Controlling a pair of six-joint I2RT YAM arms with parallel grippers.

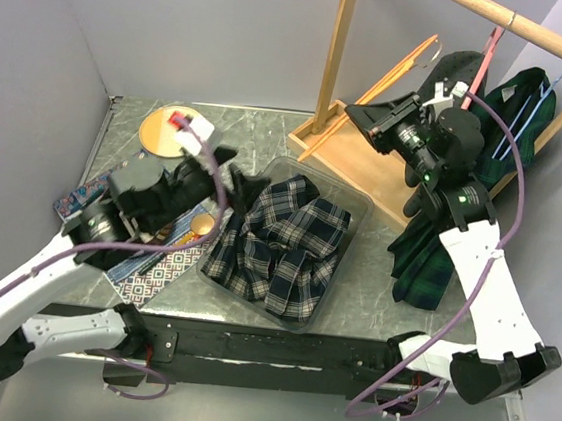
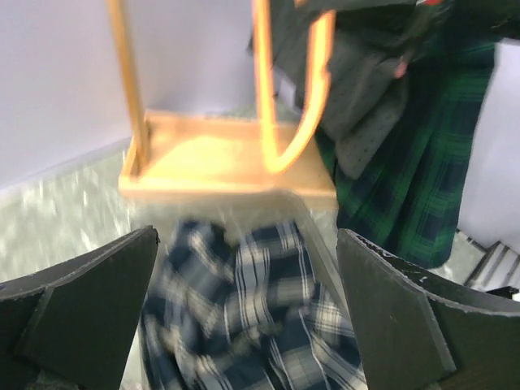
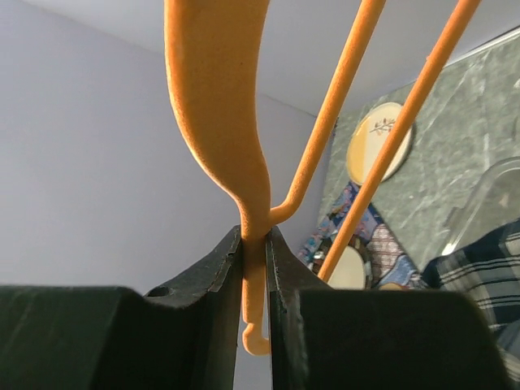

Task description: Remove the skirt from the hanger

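A blue-and-white plaid skirt (image 1: pixel 283 241) lies crumpled in a clear plastic bin (image 1: pixel 360 201), off any hanger. My left gripper (image 1: pixel 229 170) is open and empty over the bin's left end; in the left wrist view the skirt (image 2: pixel 252 317) shows between its fingers (image 2: pixel 89 301). My right gripper (image 1: pixel 364 119) is shut on a bare orange hanger (image 1: pixel 394 74) above the rack's wooden base. In the right wrist view the hanger (image 3: pixel 236 138) is pinched at its end between the two pads, the gripper (image 3: pixel 254 268) closed on it.
A wooden clothes rack (image 1: pixel 337 56) stands at the back right with a dark green plaid skirt (image 1: pixel 517 115) on a blue hanger and more green cloth (image 1: pixel 421 261) below. A yellow plate (image 1: pixel 174 131), patterned cloths (image 1: pixel 159 268) and a small bowl (image 1: pixel 202 224) lie at the left.
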